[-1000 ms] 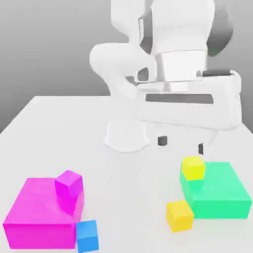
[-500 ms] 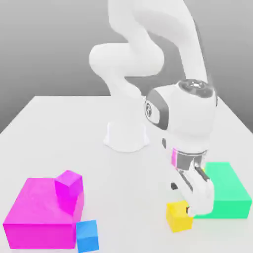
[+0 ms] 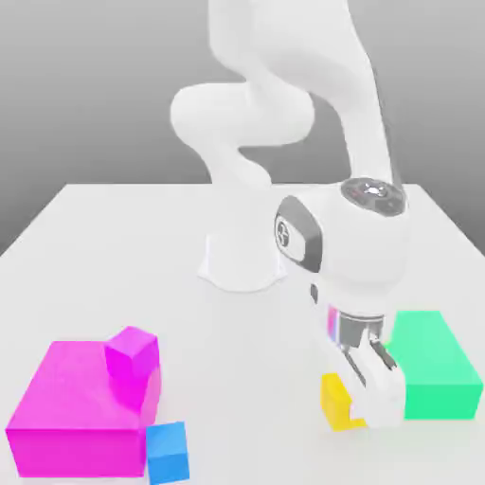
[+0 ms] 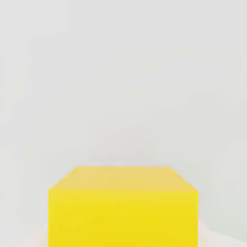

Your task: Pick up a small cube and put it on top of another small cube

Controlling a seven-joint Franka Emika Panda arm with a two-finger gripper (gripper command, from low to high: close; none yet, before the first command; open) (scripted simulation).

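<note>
1. Nearest in the exterior view, the blue cube sits on the surface, just beside the large magenta block. It is one possible base for the stack; the task does not say which cube is meant.
2. A little farther back, toward the exterior view's right, is the small golden-yellow cube, the one to be carried. The end effector is closed on it, pinching it by opposite sides. In the hand view the cube's edges look square, so I judge the grip even. Whether its underside is clear of the surface I cannot tell.
3. The step in hand, as I judge it, is securing and lifting. Let the squeeze settle, then rise straight up, slowly, without twisting. Sideways travel before there is height could drag the cube or tip it in the grip.
4. Close behind, the green block stands near the hand; lift away from its side so that nothing knocks it.
5. Across the surface, the magenta cube rests on the magenta block. Carry high enough to pass over it if the route leads there.
6. Farthest back is the arm's base, well apart from the work.
</note>
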